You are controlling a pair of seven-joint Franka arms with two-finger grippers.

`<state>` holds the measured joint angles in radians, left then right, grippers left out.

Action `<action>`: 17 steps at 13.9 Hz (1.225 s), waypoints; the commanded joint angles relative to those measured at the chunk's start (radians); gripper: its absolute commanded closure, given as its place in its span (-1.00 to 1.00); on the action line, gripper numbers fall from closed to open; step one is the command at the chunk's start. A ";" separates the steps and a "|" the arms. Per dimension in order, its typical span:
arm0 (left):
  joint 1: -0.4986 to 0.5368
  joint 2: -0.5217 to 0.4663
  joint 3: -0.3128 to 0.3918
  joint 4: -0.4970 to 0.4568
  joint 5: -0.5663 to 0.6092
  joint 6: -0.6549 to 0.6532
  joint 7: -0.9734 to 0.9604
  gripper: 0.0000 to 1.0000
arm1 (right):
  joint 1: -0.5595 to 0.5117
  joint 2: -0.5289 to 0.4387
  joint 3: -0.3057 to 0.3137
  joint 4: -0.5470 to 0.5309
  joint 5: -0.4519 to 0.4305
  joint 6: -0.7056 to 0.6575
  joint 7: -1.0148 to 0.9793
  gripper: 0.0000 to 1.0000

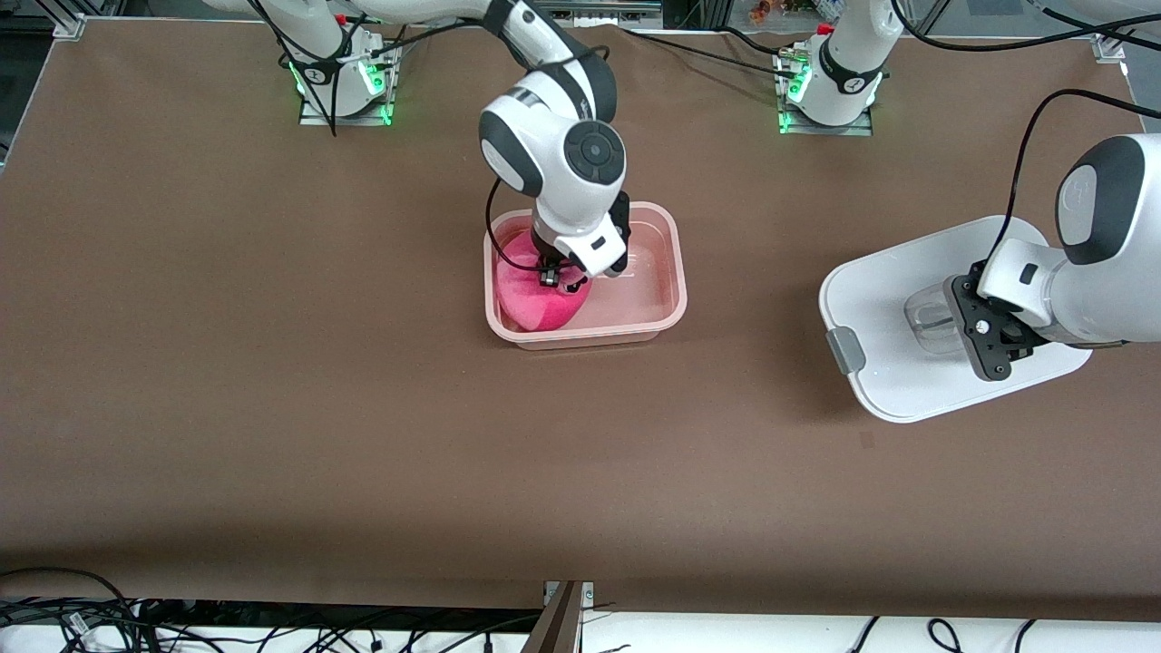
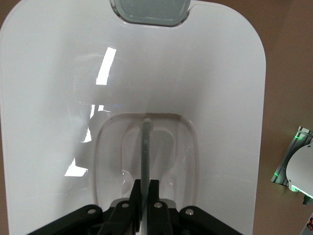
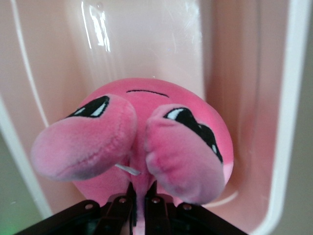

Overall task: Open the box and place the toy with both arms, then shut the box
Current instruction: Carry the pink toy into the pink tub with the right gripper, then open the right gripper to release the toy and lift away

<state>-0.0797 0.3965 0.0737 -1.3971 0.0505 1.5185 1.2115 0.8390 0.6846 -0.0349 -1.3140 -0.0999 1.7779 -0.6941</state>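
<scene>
The box [image 1: 667,272] sits open mid-table, w/ the toy [image 1: 531,290] inside at the end toward the right arm's side. The right gripper [image 1: 567,277] is above the box, fingers pinched shut on the toy's top; the arm hides part of the toy. The lid [image 1: 880,299] is held up well apart, toward the left arm's end. The left gripper [image 1: 961,322] is clamped on the lid's clear handle [image 2: 145,147]. One grey clip [image 1: 843,349] shows; the other is hidden.
</scene>
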 commanded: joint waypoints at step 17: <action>0.005 0.004 -0.012 0.018 0.019 -0.018 0.040 1.00 | -0.211 -0.135 -0.017 0.042 0.192 0.173 0.125 -1.00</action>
<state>-0.0798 0.3990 0.0730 -1.3971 0.0505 1.5185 1.2258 0.7470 0.6554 -0.0743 -1.2480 0.0326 1.9853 -0.5550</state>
